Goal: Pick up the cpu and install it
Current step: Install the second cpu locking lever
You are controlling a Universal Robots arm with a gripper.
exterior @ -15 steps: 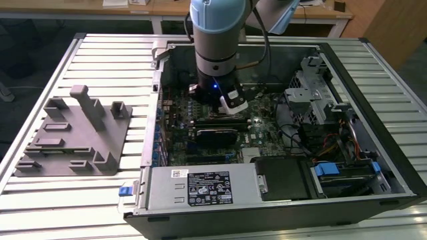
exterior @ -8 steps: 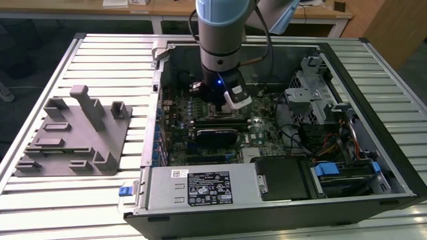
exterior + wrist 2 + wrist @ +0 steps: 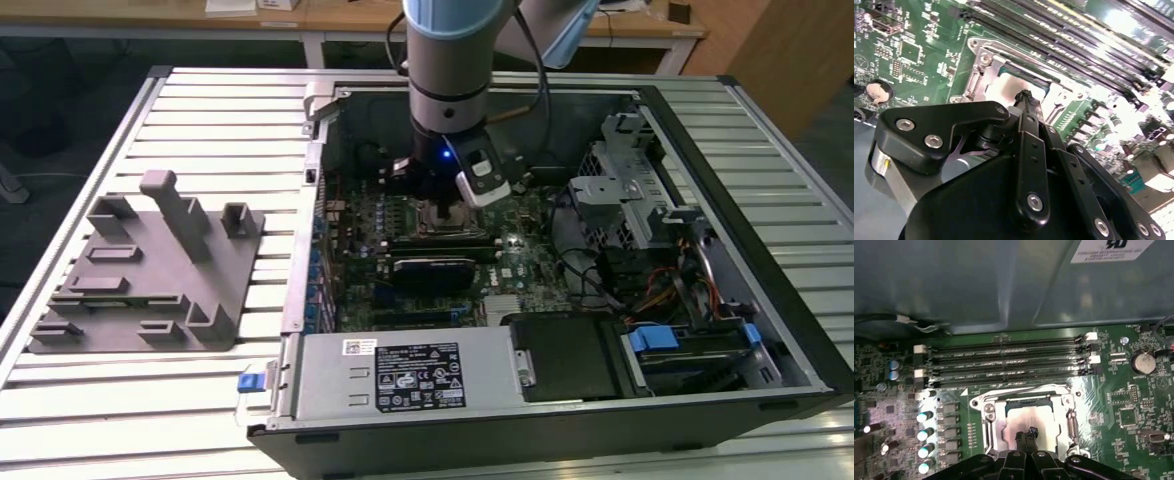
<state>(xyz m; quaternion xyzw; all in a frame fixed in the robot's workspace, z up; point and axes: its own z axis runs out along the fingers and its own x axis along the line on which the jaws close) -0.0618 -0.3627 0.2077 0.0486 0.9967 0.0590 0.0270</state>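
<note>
One cpu (image 3: 1026, 417) lies flat in the motherboard socket (image 3: 991, 425), and in both wrist views we see the gripper (image 3: 1028, 432) poised right over its silvery top (image 3: 1006, 90), jaws drawn together to a narrow tip and holding nothing. Around them sits the green motherboard (image 3: 1134, 405), inside the open computer case (image 3: 747, 250) on the slatted table (image 3: 200, 120).

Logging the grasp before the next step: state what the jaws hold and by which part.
Nothing visibly held. The gripper, its tip closed, sits over the cpu, which lies in the socket. Contact with the chip cannot be told.
</note>
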